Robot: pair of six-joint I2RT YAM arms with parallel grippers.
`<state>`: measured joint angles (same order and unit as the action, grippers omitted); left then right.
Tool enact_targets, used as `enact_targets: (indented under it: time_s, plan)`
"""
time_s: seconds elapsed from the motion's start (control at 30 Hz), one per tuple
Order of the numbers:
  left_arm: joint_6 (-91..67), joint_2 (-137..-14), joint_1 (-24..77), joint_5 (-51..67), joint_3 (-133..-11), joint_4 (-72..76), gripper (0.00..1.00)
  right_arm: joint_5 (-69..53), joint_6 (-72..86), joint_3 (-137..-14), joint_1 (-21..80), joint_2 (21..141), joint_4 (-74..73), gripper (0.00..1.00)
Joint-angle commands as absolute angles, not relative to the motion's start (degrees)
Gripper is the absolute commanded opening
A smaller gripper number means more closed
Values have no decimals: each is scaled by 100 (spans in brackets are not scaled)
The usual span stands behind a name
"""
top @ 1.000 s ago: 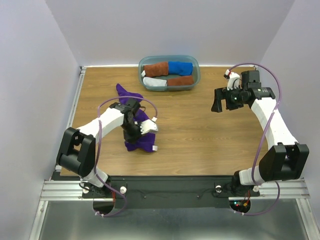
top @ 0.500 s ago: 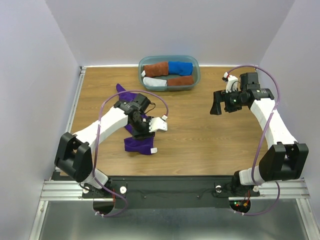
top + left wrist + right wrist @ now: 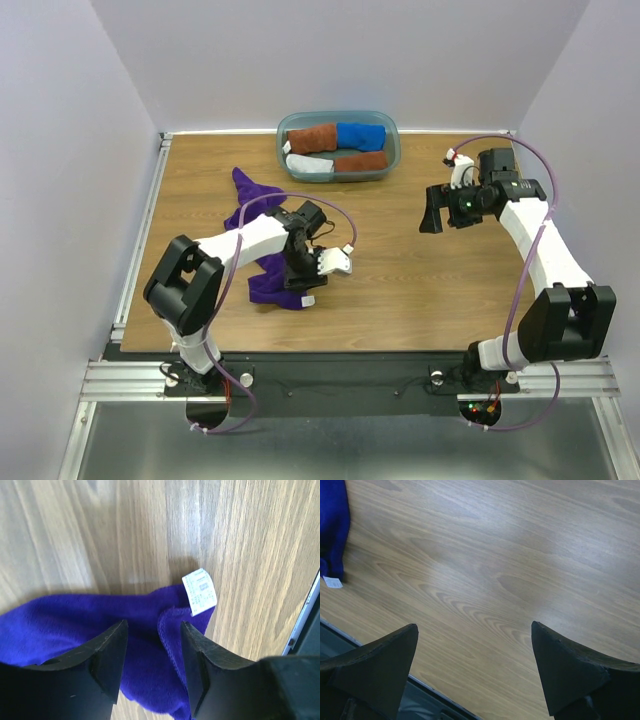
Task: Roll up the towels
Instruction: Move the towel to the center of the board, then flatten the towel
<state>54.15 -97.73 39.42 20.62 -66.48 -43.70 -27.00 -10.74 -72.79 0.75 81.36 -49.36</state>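
Your purple towel [image 3: 262,262] lies in the left half of the table [image 3: 420,290]. It is a bunched heap closer to the near edge, and a thin tail runs from it toward the far edge. Its white tag [image 3: 308,300] sits at the corner nearest the near edge, flat on the wood.

Your left gripper [image 3: 300,284] points down at that near end of the heap. In the left wrist view its jaws stand apart over the cloth. A raised fold of the purple towel [image 3: 75,620] lies below the gap, and the fingers [image 3: 107,655] are not pinching it. The tag [image 3: 200,591] shows just beyond the fingertips.

Your right gripper [image 3: 432,208] hangs over the right half of the table, well apart from the heap, with its jaws spread wide and nothing between them. Its wrist camera shows bare wood under the right gripper [image 3: 475,626], and the purple towel [image 3: 332,530] shows only at the far left of that view.

At the middle of the far edge stands the tub [image 3: 338,113]. It holds two brown towels [image 3: 312,137], a blue towel [image 3: 360,135] and a grey towel [image 3: 308,165], all lying as rolls side by side.
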Motion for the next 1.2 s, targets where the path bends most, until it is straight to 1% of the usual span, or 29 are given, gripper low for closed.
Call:
enact_targets:
  time_s: [0.0, 0.13, 0.23, 0.33, 0.43, 0.47, 0.5, 0.53, 0.57, 0.6, 0.67, 0.73, 0.77, 0.87, 0.9, 0.97, 1.0, 1.07, 1.1, 1.17]
  plan:
    - [5546, -9826, 3990, 2241, -6627, -4386, 57, -2663, -1151, -7277, 44, 8042, -4896, 99]
    - [5695, -9888, 4078, 2320, -6566, -4465, 57, -2637, -1160, -7260, 35, 8042, -4896, 99]
    - [5713, -9923, 4148, 2461, -6522, -4491, 55, -2628, -1160, -7251, 44, 8060, -4887, 99]
    - [5722, -9984, 4166, 2522, -6460, -4439, 51, -2619, -1160, -7242, 44, 8077, -4887, 99]
    - [5730, -10002, 4175, 2557, -6425, -4456, 41, -2584, -1169, -7242, 35, 8068, -4887, 99]
    - [5730, -9985, 4192, 2575, -6425, -4491, 36, -2575, -1160, -7251, 44, 8068, -4887, 99]
    - [5739, -9976, 4201, 2584, -6425, -4526, 27, -2558, -1169, -7242, 35, 8060, -4887, 99]
    - [5757, -9932, 4219, 2593, -6434, -4561, 22, -2549, -1178, -7225, 44, 8051, -4895, 99]
    - [5774, -9897, 4236, 2601, -6434, -4649, 13, -2531, -1169, -7225, 44, 8051, -4887, 99]
    - [5783, -9862, 4254, 2610, -6442, -4693, 8, -2540, -1186, -7207, 44, 8059, -4887, 99]
    - [5713, -9686, 4289, 2645, -6504, -4842, 1, -2566, -1195, -7181, 44, 8060, -4887, 99]
    - [5626, -9502, 4333, 2821, -6810, -5061, 0, -2628, -1195, -7146, 44, 8068, -4869, 99]
    - [5590, -9449, 4350, 2908, -6994, -5193, 0, -2645, -1204, -7137, 44, 8068, -4860, 98]
    - [5170, -9238, 4430, 3181, -8065, -5642, 0, -2681, -1222, -7119, 44, 8042, -4782, 99]
    - [5020, -9211, 4438, 3312, -8791, -5825, 0, -2715, -1283, -7128, 44, 8033, -4764, 98]
    - [4774, -9211, 4500, 3418, -9602, -5985, 0, -2742, -1344, -7119, 44, 7981, -4658, 99]
    - [4538, -9237, 4517, 3532, -10450, -6142, 0, -2777, -1458, -7128, 44, 7928, -4615, 99]
    - [4195, -9412, 4605, 3603, -11333, -6406, 0, -2699, -1590, -7145, 35, 7875, -4474, 99]
    - [4079, -9430, 4640, 3630, -12051, -6416, 0, -2611, -1747, -7215, 44, 7866, -4421, 99]
    - [3982, -9326, 4649, 3735, -12584, -6416, 0, -2532, -1880, -7321, 44, 7919, -4403, 98]
